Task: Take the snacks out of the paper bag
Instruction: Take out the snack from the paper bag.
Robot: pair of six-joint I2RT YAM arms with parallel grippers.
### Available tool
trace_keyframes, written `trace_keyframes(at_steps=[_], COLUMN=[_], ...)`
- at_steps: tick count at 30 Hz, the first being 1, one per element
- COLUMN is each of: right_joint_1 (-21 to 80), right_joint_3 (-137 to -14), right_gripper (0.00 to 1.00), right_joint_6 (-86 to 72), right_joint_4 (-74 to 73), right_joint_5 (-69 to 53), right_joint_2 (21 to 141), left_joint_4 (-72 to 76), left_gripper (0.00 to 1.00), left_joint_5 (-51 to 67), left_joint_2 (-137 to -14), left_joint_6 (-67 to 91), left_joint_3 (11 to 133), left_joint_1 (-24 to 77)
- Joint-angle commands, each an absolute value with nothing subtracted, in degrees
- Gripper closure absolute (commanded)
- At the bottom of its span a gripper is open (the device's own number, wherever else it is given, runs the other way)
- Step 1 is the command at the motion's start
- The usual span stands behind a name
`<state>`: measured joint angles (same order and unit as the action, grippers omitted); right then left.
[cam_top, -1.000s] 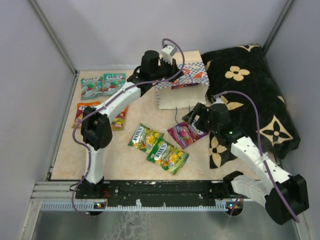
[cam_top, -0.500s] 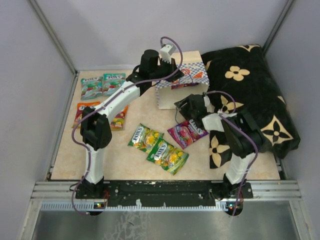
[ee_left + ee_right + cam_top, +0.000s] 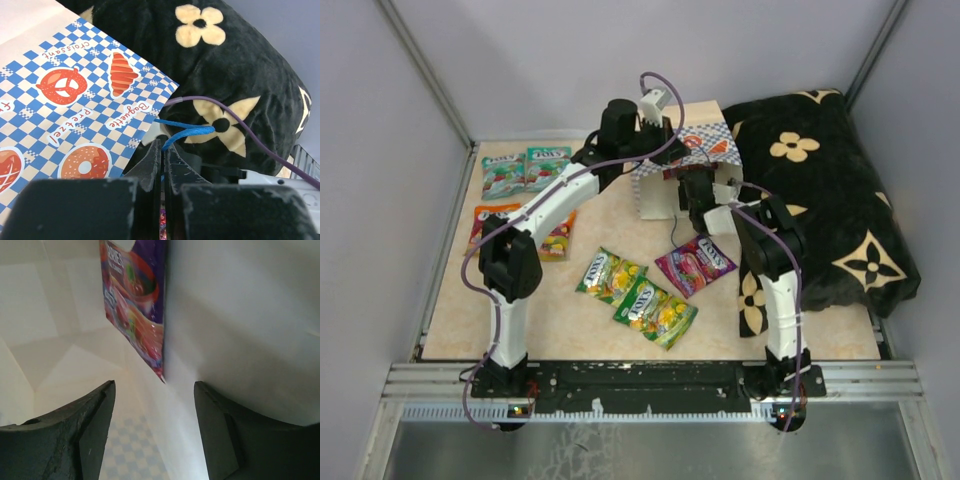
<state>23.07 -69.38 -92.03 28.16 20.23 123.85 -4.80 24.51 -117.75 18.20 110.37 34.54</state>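
Note:
The paper bag (image 3: 672,192) lies on its side at the back of the table, its checkered band (image 3: 75,110) facing up. My left gripper (image 3: 163,142) is shut on the bag's blue cord handle (image 3: 187,131) and holds that edge up; from above it sits at the bag's top (image 3: 668,132). My right gripper (image 3: 690,183) reaches into the bag's mouth. In the right wrist view it (image 3: 154,385) is open inside the bag, short of a purple snack packet (image 3: 135,300) leaning on the bag wall. Several snacks lie outside on the table: teal (image 3: 525,170), orange (image 3: 490,220), green (image 3: 635,295), purple (image 3: 695,267).
A black cloth with cream flowers (image 3: 830,190) covers the right side of the table and lies right beside the bag (image 3: 240,65). A loose blue cord (image 3: 673,240) trails from the bag toward the purple packet. Grey walls close in the back and sides.
My right arm has swung from beside the purple packet on the table down to the bag and pushed its gripper into the mouth. The left arm has held still.

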Motion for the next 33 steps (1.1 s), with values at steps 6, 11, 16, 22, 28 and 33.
trace_keyframes(at_steps=[6,11,16,22,28,33], right_joint_1=[21.71,20.24,19.03,18.91,18.37,17.64], right_joint_3=[-87.7,-92.14,-81.14,-59.52,-45.37,-34.73], right_gripper=[0.44,0.83,1.0,1.0,1.0,1.0], right_joint_6=[-96.26,-89.02,-88.38,-85.82,-80.06,-72.7], right_joint_4=[15.67,18.91,27.56,39.16,40.2,34.09], right_joint_5=[27.9,25.46,15.83,1.55,-12.37,-18.52], right_joint_2=[135.8,138.95,131.23,114.06,97.33,79.95], left_joint_4=[-4.58,-5.45,-5.73,-6.12,-5.58,-6.64], left_gripper=[1.0,1.0,1.0,1.0,1.0,1.0], left_joint_5=[26.01,26.1,24.92,23.28,23.03,23.86], left_joint_2=[-115.37,-116.41,-116.68,-116.73,-116.63,-117.02], left_joint_6=[18.64,18.21,17.45,15.57,14.8,13.43], left_joint_3=[110.34,111.87,112.33,111.66,110.49,110.71], left_joint_1=[35.77,35.78,35.68,35.37,34.55,33.24])
